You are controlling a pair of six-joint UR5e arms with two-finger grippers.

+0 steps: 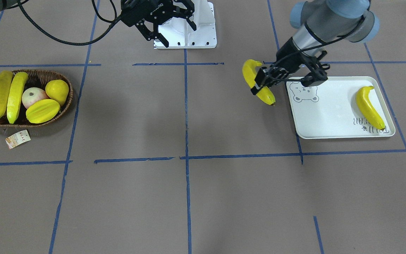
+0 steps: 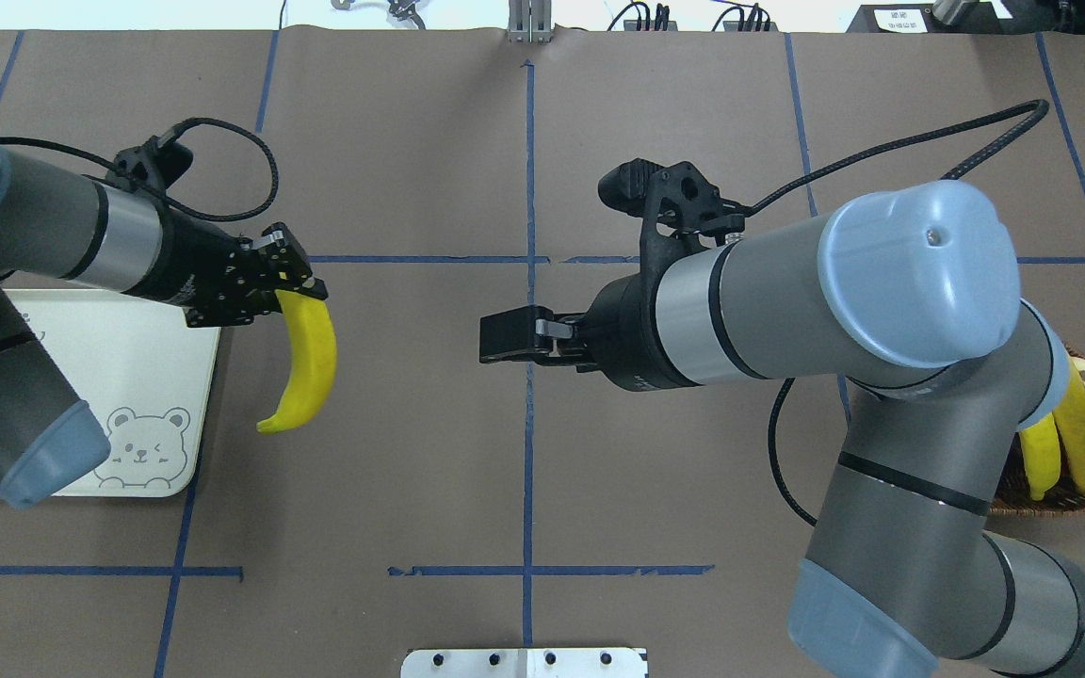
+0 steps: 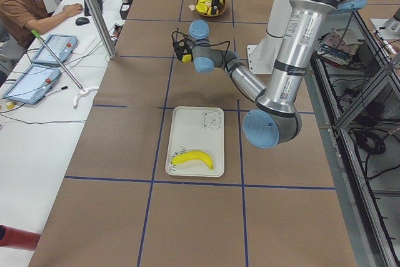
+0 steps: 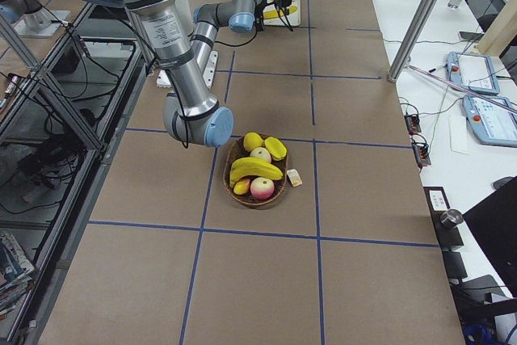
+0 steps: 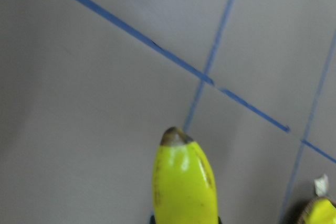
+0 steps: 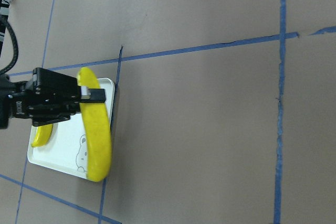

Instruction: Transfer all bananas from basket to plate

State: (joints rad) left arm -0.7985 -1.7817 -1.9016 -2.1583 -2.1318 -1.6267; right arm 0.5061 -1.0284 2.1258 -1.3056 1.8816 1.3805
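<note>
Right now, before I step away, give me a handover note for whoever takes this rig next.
Left gripper: shut on the held banana, in the air just beside the plate, not yet over it.
Right gripper: open and empty, near the table's middle.
Done: one plated banana lies on the plate.
Left: set the held banana down, then move the two basket bananas out of the basket. The other fruit there is not part of the job.

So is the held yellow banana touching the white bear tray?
Apart. The overhead view shows bare brown table between the curved yellow banana and off-white rectangular tray.
</note>
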